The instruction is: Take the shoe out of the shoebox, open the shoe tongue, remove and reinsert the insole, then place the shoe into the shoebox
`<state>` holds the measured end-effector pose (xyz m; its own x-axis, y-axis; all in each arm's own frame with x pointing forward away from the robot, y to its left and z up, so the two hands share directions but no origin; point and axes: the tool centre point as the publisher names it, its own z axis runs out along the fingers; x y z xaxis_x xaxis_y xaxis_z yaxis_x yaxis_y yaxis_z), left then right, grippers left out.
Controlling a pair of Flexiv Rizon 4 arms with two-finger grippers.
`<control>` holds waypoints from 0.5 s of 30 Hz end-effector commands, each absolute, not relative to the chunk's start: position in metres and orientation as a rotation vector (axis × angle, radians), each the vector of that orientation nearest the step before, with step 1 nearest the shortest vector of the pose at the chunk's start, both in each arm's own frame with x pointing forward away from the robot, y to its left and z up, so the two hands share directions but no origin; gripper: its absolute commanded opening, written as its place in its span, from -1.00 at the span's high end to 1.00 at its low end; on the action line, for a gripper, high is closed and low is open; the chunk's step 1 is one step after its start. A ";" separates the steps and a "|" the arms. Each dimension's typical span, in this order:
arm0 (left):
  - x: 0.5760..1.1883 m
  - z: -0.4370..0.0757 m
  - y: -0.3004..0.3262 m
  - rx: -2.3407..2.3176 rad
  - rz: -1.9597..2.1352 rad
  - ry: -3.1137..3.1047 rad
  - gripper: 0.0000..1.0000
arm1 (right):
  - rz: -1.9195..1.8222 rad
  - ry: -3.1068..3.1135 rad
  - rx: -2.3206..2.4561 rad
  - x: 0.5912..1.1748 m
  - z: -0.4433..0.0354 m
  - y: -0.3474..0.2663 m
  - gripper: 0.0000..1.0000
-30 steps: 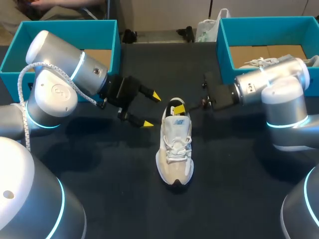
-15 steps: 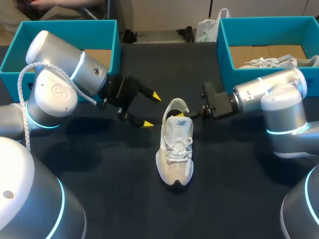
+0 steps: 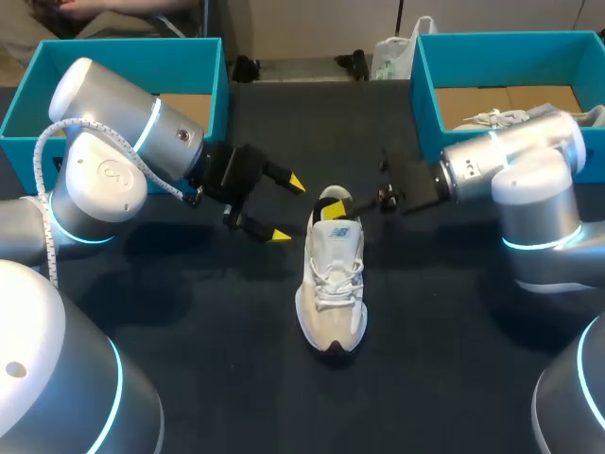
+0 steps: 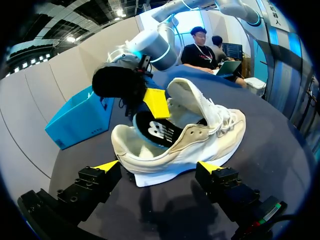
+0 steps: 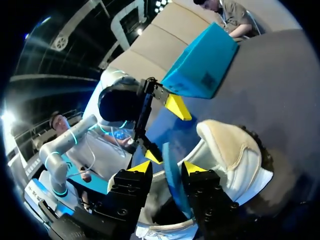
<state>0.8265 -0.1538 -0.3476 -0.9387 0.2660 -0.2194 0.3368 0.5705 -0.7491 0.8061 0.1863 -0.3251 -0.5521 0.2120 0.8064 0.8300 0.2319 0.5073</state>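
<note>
Shoe [image 3: 332,284] is seen lying upright on its sole in the middle of the dark table [image 3: 189,331], outside both boxes, toe toward the robot, heel away; white and cream upper, white laces tied, small blue logo on the tongue [image 4: 192,100]; the tongue is lifted and folded up off the opening; a dark blue insole [image 4: 159,131] is tilted up out of the heel opening, partly inside the shoe.

Right gripper [image 3: 333,208] is placed at the heel opening, fingers partly open and opening around the insole's edge; left gripper [image 3: 288,208] is held just beside the shoe's left side, fingers wide apart, nothing touched.

Teal shoebox [image 3: 425,85] is set at the far right with a second shoe [image 3: 501,118] inside, partly hidden by the right arm; another teal shoebox [image 3: 213,76] is set at the far left.

Only in the left wrist view are the insole's top face and white logo shown, with a yellow tip of the right gripper [image 4: 156,102] against it, and the shoe ahead of the spread left gripper [image 4: 159,167], apart from both tips.

Only in the right wrist view is the thin blue insole [image 5: 172,182] seen between the right gripper [image 5: 167,167] fingers; the open left gripper [image 5: 165,130] is seen beyond the shoe.
</note>
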 end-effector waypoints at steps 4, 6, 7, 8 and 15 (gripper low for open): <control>0.827 -0.347 -0.155 0.523 -1.314 2.714 -1.00 | -1.360 -1.959 -0.964 0.812 -0.307 0.182 0.20; 0.827 -0.347 -0.155 0.523 -1.314 2.714 -1.00 | -1.372 -1.977 -0.960 0.815 -0.302 0.180 0.16; 0.827 -0.347 -0.155 0.523 -1.314 2.714 -1.00 | -1.375 -1.985 -0.955 0.817 -0.299 0.179 0.13; 0.827 -0.347 -0.155 0.523 -1.314 2.714 -1.00 | -1.380 -1.996 -0.950 0.819 -0.297 0.179 0.11; 0.827 -0.347 -0.155 0.523 -1.314 2.714 -1.00 | -1.414 -2.050 -0.921 0.836 -0.282 0.173 0.11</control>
<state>0.8265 -0.1538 -0.3476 -0.9386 0.2660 -0.2195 0.3368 0.5705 -0.7491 0.8338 0.1765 -0.2890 -0.6546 0.2506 0.7133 0.7559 0.2274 0.6139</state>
